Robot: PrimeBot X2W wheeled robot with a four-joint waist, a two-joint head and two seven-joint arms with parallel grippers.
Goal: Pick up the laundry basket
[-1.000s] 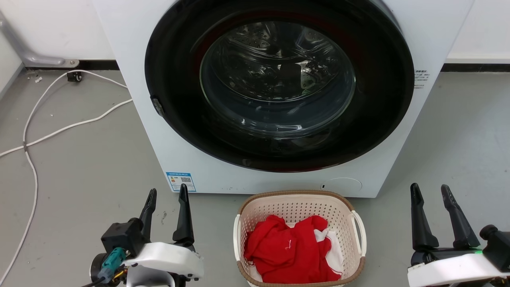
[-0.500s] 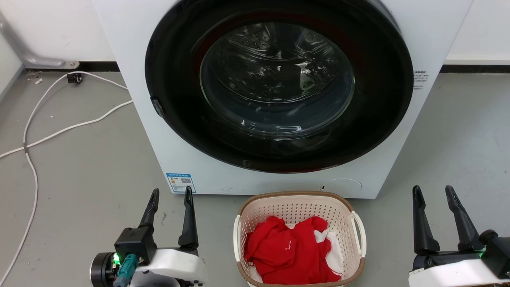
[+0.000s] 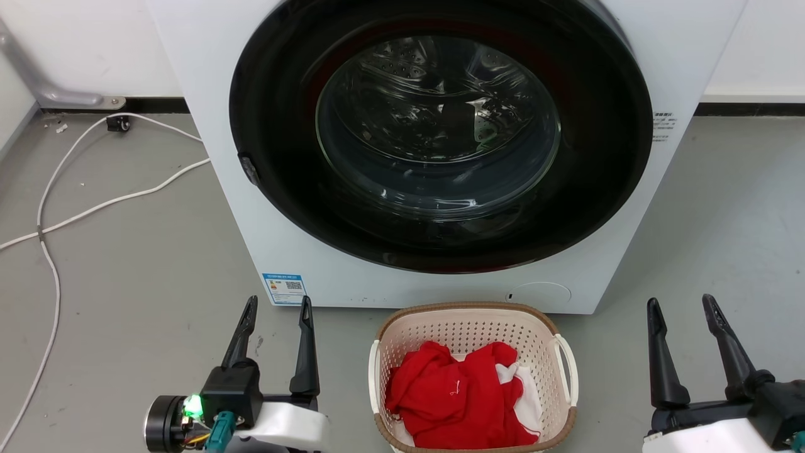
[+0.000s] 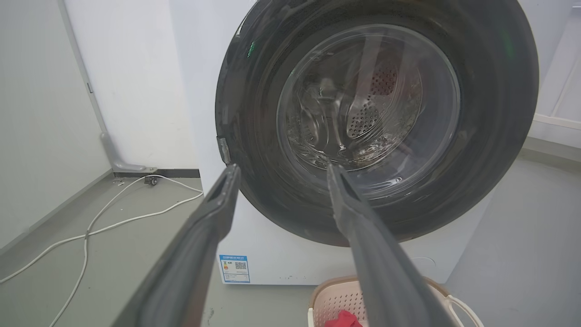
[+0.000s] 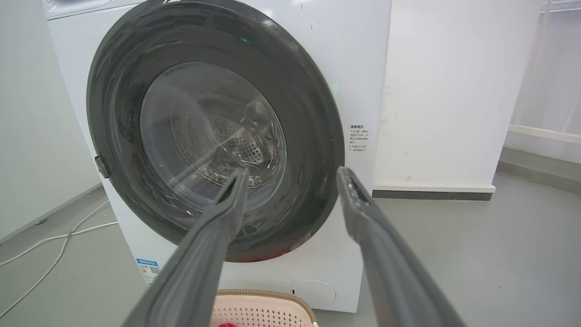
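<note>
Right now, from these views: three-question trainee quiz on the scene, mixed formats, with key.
1. True or false: the left gripper is shut on a handle of the laundry basket.
2. What colour is most of the cloth in the basket? A) red B) blue C) green
3. Fill in: by the robot's sides, the white cable lies on the floor to the washer's ___.
Key: 1 false; 2 A; 3 left.

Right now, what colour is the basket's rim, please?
Brown; laundry basket rim, best in head view.
</note>
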